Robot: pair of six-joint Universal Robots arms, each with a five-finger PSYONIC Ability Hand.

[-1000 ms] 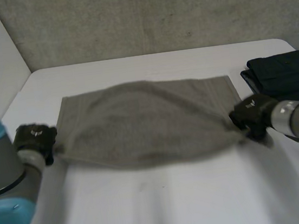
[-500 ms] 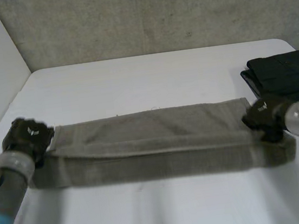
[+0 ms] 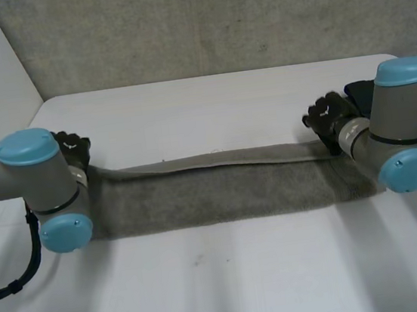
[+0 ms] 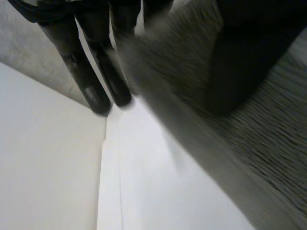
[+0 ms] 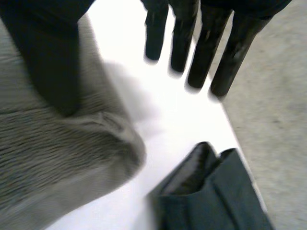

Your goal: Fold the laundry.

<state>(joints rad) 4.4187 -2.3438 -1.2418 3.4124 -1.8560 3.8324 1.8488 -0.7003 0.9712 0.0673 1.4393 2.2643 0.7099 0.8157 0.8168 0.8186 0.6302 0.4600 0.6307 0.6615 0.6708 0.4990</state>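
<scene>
A grey-brown towel [image 3: 221, 192] lies on the white table [image 3: 209, 102], folded into a long narrow strip running left to right. My left hand [image 3: 72, 148] is at the strip's far left corner and my right hand [image 3: 327, 115] at its far right corner. In the left wrist view the fingers [image 4: 91, 72] point straight, spread away from the thumb, with the towel [image 4: 268, 143] beside them. In the right wrist view the fingers [image 5: 206, 43] are straight over bare table, while the thumb rests at the towel's [image 5: 48, 158] corner. Neither hand pinches the cloth.
A stack of dark folded clothes [image 3: 359, 96] sits at the table's right edge, just behind my right arm and close to the towel's end [image 5: 216, 191]. A grey wall backs the table. Bare table lies in front of and behind the strip.
The towel, held up by both hands a second ago, came down folded into a strip. Both hands have let go and opened, and both arms have swung in over the strip's ends.
</scene>
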